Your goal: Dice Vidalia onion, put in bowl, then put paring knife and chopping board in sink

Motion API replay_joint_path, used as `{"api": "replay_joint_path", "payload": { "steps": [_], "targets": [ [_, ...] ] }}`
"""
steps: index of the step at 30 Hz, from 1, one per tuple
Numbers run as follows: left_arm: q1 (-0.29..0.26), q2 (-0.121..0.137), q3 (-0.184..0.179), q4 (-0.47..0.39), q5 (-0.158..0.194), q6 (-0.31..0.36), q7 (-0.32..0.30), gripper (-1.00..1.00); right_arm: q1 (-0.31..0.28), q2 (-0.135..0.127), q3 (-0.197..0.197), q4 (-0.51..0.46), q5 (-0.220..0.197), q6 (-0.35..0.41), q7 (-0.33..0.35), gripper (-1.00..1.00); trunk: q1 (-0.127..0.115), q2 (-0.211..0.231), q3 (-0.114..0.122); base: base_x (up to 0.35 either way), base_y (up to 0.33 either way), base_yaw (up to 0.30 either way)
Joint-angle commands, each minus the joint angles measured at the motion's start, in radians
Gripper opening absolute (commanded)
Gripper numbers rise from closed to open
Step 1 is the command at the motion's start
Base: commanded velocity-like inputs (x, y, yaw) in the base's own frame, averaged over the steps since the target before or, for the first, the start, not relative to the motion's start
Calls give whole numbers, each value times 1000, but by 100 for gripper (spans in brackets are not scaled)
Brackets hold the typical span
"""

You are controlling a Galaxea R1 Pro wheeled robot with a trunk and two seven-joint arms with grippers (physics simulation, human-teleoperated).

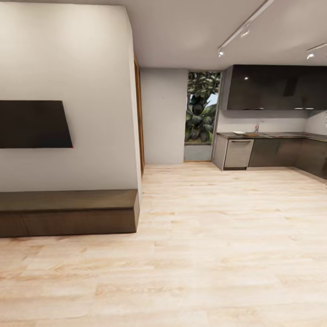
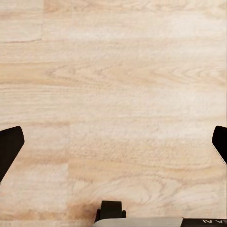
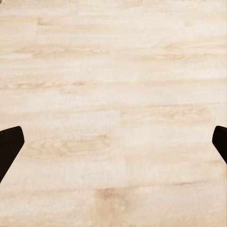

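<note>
Pale wood-grain floor [image 1: 204, 254] is seen across the whole room, and the kitchen lies well beyond it. The counter [image 1: 272, 135] is seen as a dark strip under the dark wall cabinets [image 1: 272, 86], and the chrome tap [image 1: 258, 126] marks where the sink [image 1: 254, 134] is set into it. Something pale, perhaps the bowl, is made out on the counter just beside the tap, but it is too small to be named with confidence; the onion, board and knife cannot be told apart at this range.

The left tool [image 2: 113, 142] is held wide open over bare floor, its dark fingers [image 2: 9, 144] at the edges of the wrist view, with nothing between them. The right tool [image 3: 113, 144] is likewise spread wide and empty, with only floorboards beneath it.

The step in hand is judged to be the drive to the sink, with none of the task yet done. It would best be done by keeping the tap centred while the base is rolled forward, passing well clear of the low wooden bench [image 1: 68, 211] and the wall corner beside it, and stopping square to the counter with the sink within reach of both arms.
</note>
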Motion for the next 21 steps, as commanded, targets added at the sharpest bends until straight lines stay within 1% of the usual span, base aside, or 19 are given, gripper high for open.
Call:
{"api": "replay_joint_path", "payload": {
  "steps": [1, 21],
  "targets": [
    [0, 0, 0, -1, 3, -1, 0, 100, 0, 0, 1, 0, 1, -2, -3, 100, 1, 0, -1, 322, 0, -116],
    [0, 0, 0, -1, 3, -1, 0, 100, 0, 0, 1, 0, 1, -2, -3, 100, 1, 0, -1, 322, 0, -130]
  ]
}}
